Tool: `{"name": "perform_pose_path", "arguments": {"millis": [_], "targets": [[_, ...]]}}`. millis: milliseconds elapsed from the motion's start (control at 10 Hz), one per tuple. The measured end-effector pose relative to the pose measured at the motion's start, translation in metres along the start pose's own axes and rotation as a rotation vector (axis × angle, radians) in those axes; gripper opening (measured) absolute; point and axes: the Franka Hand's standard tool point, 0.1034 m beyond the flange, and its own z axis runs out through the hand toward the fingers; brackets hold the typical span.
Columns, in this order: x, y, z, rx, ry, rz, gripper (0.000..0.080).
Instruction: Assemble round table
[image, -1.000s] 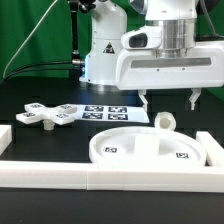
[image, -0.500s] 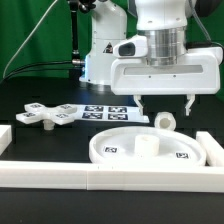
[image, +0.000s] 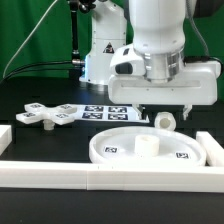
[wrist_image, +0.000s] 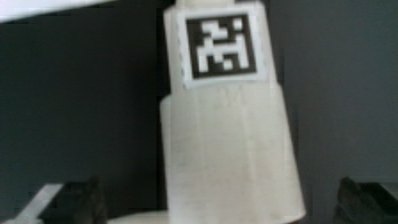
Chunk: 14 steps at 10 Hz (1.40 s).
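The short cylindrical leg (image: 163, 119) lies on the black table just behind the large round disc (image: 118, 150). In the wrist view the leg (wrist_image: 222, 120) fills the middle, with a square tag on it. My gripper (image: 165, 108) hangs open right above the leg, one finger on each side, not touching it. In the wrist view the gripper (wrist_image: 217, 202) shows dark fingertips (wrist_image: 71, 200) wide apart on either side of the leg. The cross-shaped base piece (image: 45, 114) lies at the exterior view's left. A small stub (image: 147, 145) stands in the disc's middle.
The marker board (image: 107, 112) lies flat behind the disc. A long white rail (image: 60, 175) runs along the front, and another rail (image: 212, 150) stands at the exterior view's right. A white robot base (image: 100, 60) stands at the back.
The gripper has come down a little toward the leg, shifted slightly to the exterior view's left, and the wrist has tilted. The jaws stay open. The parts have not moved.
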Motion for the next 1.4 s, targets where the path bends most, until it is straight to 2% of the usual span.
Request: {"name": "perform_pose_path", "arguments": {"millis": [100,200,600,700,1000,1100,1200,1300,1400], "targets": [[0.003,-0.002,0.001,0.001,-0.034,0.000,0.0649],[-0.003,-0.001,0.005,-0.005,-0.120,-0.002,0.0649],[-0.007,0.003,0.012,-0.014,-0.372,-0.004,0.0649],[-0.004,0.004,0.016,-0.014,-0.397,-0.004,0.0649],[0.001,0.000,0.022,-0.013,-0.367,-0.024,0.0649],[0.001,-0.001,0.024,-0.015,-0.365,-0.024,0.0630],[0.001,-0.002,0.024,-0.016,-0.363,-0.026,0.0456],[0.001,-0.002,0.024,-0.016,-0.363,-0.027,0.0406],[0.001,-0.002,0.024,-0.016,-0.363,-0.027,0.0406]]}}
